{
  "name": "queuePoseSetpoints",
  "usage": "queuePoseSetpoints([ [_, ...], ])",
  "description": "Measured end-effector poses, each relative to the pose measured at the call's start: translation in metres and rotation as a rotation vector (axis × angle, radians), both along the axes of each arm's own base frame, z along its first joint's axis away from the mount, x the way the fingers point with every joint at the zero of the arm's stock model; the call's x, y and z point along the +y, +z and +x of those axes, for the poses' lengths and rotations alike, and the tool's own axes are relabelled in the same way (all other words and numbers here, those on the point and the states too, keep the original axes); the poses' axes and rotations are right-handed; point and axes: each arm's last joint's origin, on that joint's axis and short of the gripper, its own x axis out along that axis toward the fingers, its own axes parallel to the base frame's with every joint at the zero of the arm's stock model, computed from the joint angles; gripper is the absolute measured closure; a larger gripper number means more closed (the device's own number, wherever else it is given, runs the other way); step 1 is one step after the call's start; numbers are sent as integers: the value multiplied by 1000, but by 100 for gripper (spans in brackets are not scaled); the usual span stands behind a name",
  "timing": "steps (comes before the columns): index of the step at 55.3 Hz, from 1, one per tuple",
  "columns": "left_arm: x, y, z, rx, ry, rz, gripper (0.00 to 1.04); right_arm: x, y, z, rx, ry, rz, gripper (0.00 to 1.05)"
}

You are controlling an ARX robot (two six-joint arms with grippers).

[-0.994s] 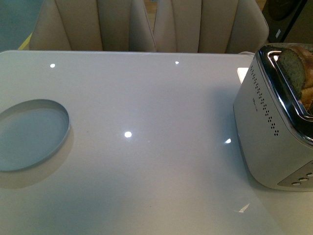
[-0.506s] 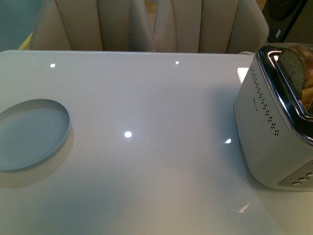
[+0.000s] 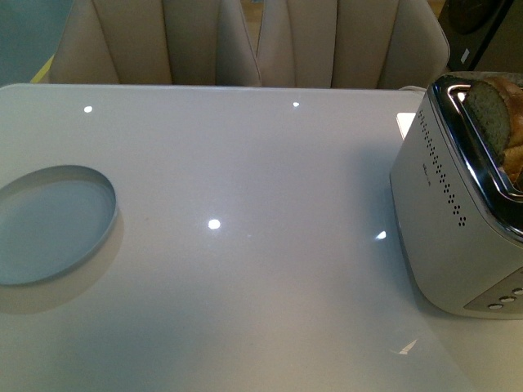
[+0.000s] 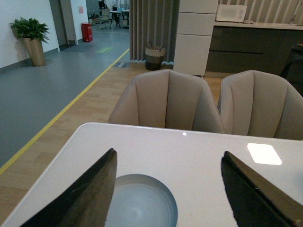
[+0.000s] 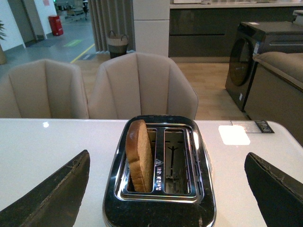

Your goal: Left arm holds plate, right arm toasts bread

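The pale blue-white plate (image 3: pixel 51 224) lies empty on the white table at the left; it also shows in the left wrist view (image 4: pixel 141 202). My left gripper (image 4: pixel 168 158) is open and empty above the table, its fingers (image 4: pixel 90 191) wide apart, the plate partly behind one of them. The bread (image 5: pixel 138 154) stands upright in one slot of the silver toaster (image 5: pixel 158 168), top sticking out. In the front view the bread (image 3: pixel 488 114) shows in the toaster (image 3: pixel 458 220) at the right. My right gripper (image 5: pixel 168 158) is open, fingers (image 5: pixel 57 196) wide on either side of the toaster.
The toaster's second slot (image 5: pixel 176 161) is empty. Two beige chairs (image 3: pixel 245 41) stand behind the table's far edge. The toaster's buttons (image 3: pixel 502 300) face the near side. Neither arm shows in the front view.
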Motion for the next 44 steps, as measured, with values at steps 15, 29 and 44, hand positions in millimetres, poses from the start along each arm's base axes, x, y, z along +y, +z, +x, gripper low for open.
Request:
queuePoseSetpoints([
  [15,0,0,0,0,0,2,7,0,0,0,0,0,0,9],
  [29,0,0,0,0,0,2,7,0,0,0,0,0,0,9],
  [44,0,0,0,0,0,2,7,0,0,0,0,0,0,9],
])
